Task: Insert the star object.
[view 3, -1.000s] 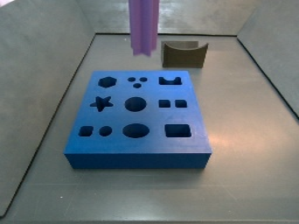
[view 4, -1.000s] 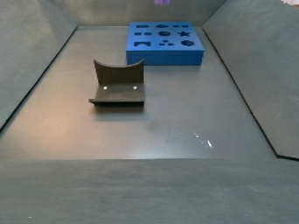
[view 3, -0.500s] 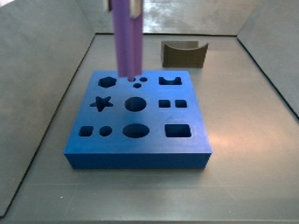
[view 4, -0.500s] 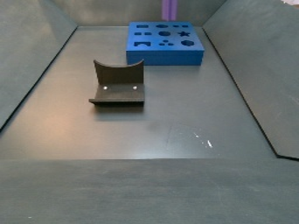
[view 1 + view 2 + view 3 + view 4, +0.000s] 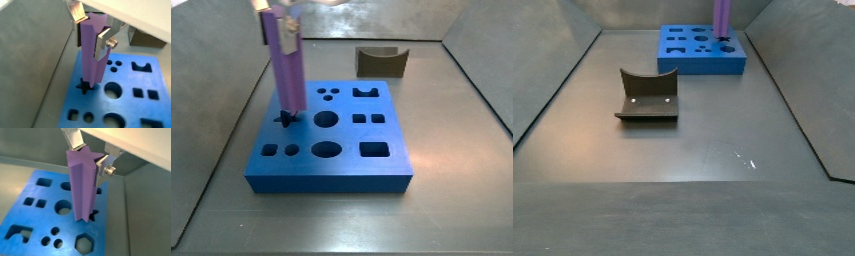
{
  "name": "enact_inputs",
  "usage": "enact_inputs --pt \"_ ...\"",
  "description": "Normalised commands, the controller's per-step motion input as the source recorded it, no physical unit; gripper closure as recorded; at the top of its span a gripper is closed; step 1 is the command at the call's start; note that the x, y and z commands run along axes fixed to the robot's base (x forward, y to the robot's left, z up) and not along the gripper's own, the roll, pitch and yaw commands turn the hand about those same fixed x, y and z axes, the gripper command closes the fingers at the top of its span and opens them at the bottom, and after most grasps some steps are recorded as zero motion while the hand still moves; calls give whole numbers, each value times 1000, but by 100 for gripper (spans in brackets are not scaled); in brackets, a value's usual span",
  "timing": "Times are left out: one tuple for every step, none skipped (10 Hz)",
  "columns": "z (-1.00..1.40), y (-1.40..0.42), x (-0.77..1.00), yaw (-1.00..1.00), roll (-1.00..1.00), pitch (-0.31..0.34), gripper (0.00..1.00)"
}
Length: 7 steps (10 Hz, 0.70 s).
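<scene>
The star object (image 5: pixel 287 70), a long purple rod with ridged sides, hangs upright in my gripper (image 5: pixel 278 20). The silver fingers (image 5: pixel 104 42) clamp its upper end in both wrist views, and the gripper (image 5: pixel 89 155) is shut on it. The rod (image 5: pixel 93 60) points down at the blue block (image 5: pixel 345 165). Its lower end stands right at the star-shaped hole (image 5: pixel 286 119) on the block's left side. The hole's dark points (image 5: pixel 94 216) show around the tip. I cannot tell whether the tip has gone in. In a side view only the rod (image 5: pixel 723 18) shows above the block (image 5: pixel 700 62).
The block has several other holes: round, square, hexagonal and notched. A dark olive curved piece (image 5: pixel 382 62) stands behind the block and shows apart from it on the grey floor in a side view (image 5: pixel 648 95). Grey walls (image 5: pixel 225 110) slope up around the floor.
The rod and gripper have moved from above the block's back edge toward the left-middle of the block and down, bringing the rod's lower end to the star hole.
</scene>
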Motion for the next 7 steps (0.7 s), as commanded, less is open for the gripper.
enact_inputs --pt "0 -126 -237 -740 -93 -74 100" --pt "-17 -297 -146 -449 -46 -86 100" --pt "-46 0 0 0 0 0 100" --pt "-183 0 0 0 80 0 100" --pt "-363 -31 0 37 19 0 100" --pt "-320 -89 0 131 0 0 100" --pt "-371 -157 0 86 -27 0 100"
